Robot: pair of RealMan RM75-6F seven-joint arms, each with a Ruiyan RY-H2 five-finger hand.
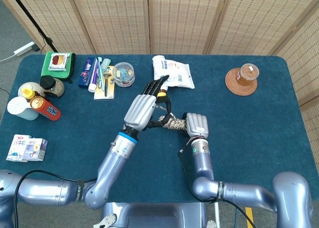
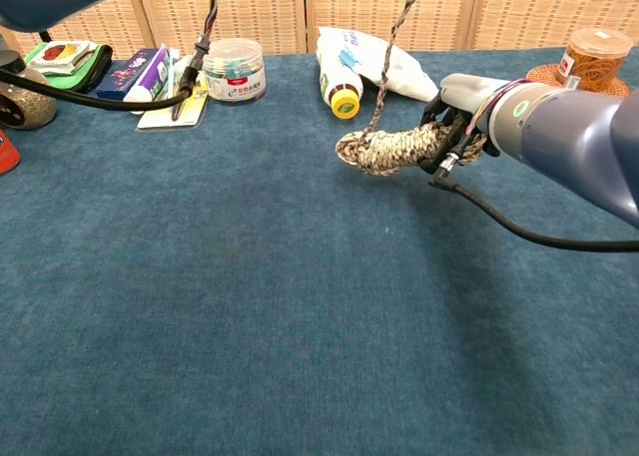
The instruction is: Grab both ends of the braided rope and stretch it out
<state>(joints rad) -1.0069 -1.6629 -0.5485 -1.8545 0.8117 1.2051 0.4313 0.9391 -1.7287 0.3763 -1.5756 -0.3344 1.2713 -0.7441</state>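
Note:
The braided rope (image 1: 168,121) is a beige and brown bundle on the blue cloth, in the middle of the table. My right hand (image 1: 197,124) grips the bundle's right end, fingers curled around it (image 2: 451,137). My left hand (image 1: 144,108) hovers over the bundle's left side and pinches one thin strand. In the chest view that strand (image 2: 391,47) rises steeply from the bundle (image 2: 384,150) and leaves the top edge, where the left hand itself is out of frame. Most of the rope stays coiled.
Behind the rope lie a white pouch (image 1: 173,72) and a yellow-capped bottle (image 1: 161,94). A clear tub (image 1: 123,74), toothpaste boxes (image 1: 94,71) and a green pouch (image 1: 59,62) line the back left. Cans (image 1: 45,107) and cartons (image 1: 26,148) stand left; a jar on a coaster (image 1: 242,77) sits back right.

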